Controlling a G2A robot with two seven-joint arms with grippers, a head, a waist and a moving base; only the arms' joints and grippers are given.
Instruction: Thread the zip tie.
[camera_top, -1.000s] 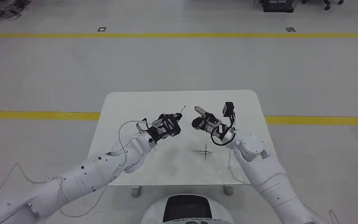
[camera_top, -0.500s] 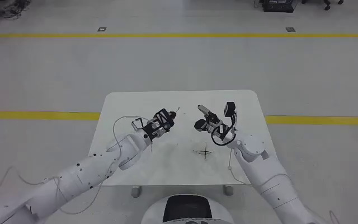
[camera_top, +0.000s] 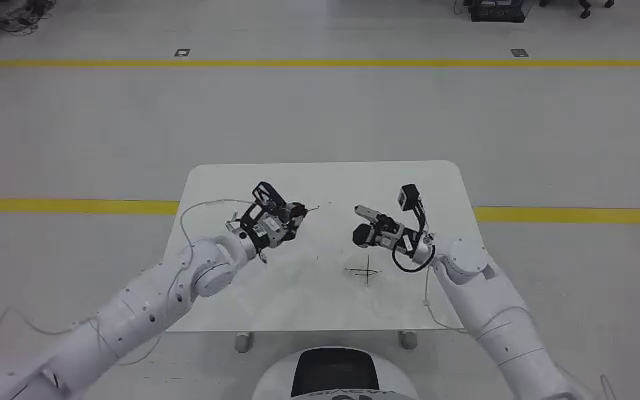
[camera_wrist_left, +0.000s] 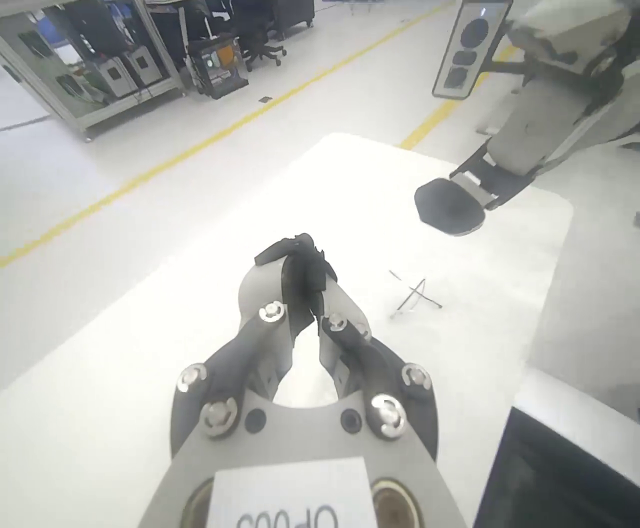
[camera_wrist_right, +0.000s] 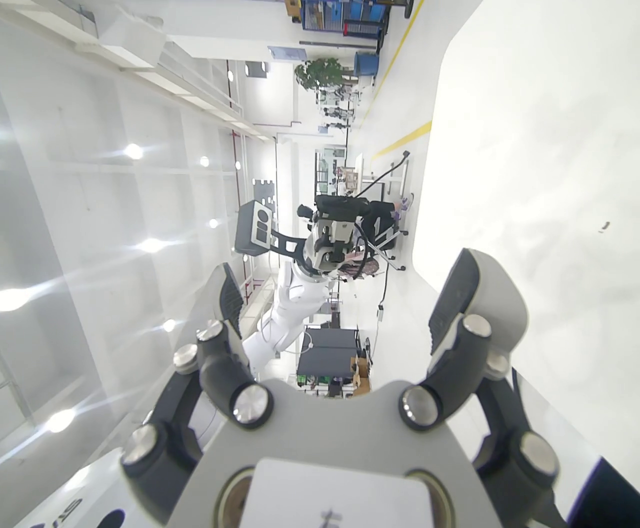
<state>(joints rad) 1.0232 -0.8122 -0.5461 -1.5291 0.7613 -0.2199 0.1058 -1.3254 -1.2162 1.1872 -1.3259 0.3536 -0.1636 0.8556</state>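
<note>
A thin black zip tie is pinched in my left gripper, its tail sticking out toward the right arm. In the left wrist view the left gripper is shut on the zip tie's black end. My right gripper hovers over the table a short way from the tie's tip, open and holding nothing. The right wrist view has the right gripper with its jaws wide apart, facing the left arm and the zip tie's tail farther off.
The white table has rounded corners. A thin black cross is drawn on the table below the right gripper. A right finger pad hangs above it.
The grippers have drawn apart: the left one swung left and turned, so the tie's tail now lies flatter. The right gripper dropped slightly toward the near side and stayed open.
</note>
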